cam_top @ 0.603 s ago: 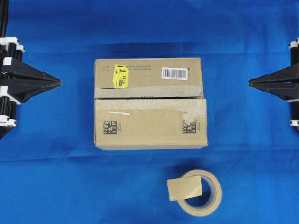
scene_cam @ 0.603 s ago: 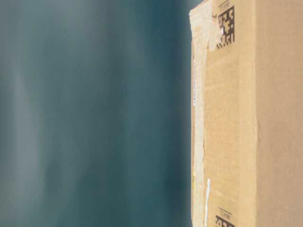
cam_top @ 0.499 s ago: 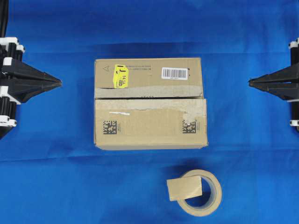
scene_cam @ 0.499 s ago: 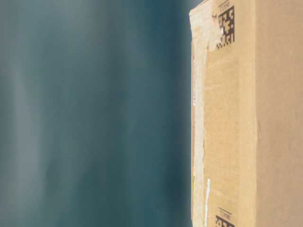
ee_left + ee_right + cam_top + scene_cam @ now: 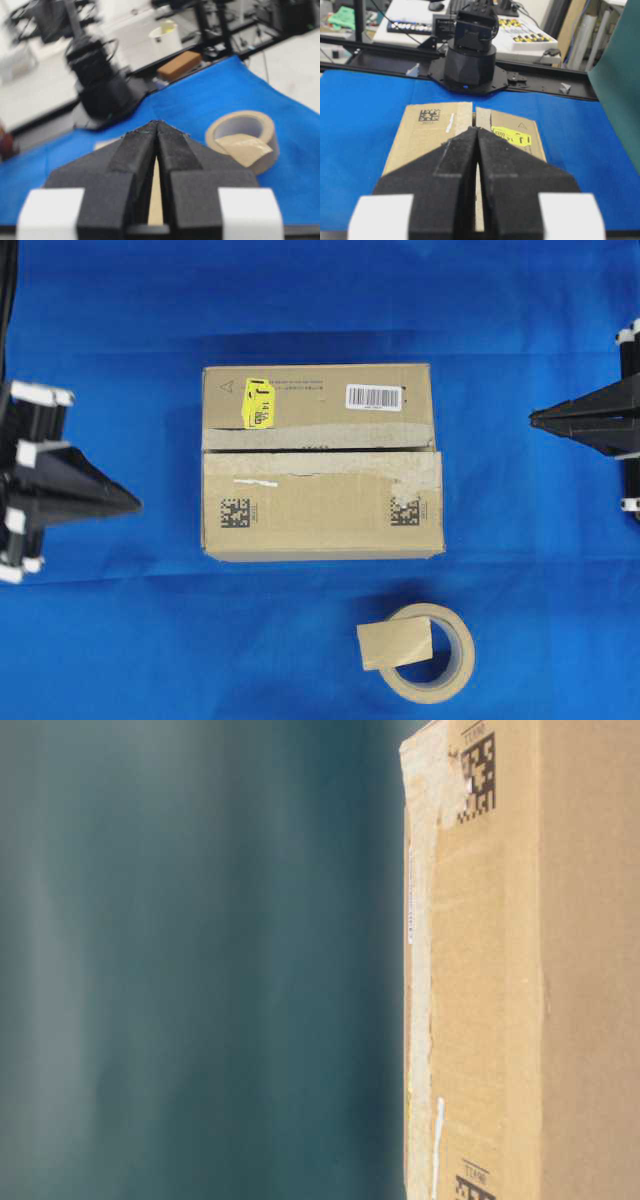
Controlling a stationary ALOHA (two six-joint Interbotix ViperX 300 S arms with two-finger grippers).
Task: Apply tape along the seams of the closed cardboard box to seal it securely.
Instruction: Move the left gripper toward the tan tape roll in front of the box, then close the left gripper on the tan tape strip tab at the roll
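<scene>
Both my pincers, left pincer [image 5: 135, 506] and right pincer [image 5: 533, 418], are pressed together and empty; the left one has started moving. Next I probably fetch the tape [image 5: 394, 644] for the cardboard box [image 5: 320, 510] seams [image 5: 320, 450].

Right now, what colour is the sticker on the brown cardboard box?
Yellow sticker with black print; clearest in the overhead view.

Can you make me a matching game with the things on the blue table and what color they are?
Things:
1. square-cornered cardboard box
2. small sticker on the box top
3. rectangular barcode label
4. ring-shaped tape roll

Colors:
A. white with black stripes
B. cream
C. brown
D. yellow

Pairs: 1-C, 2-D, 3-A, 4-B
</scene>
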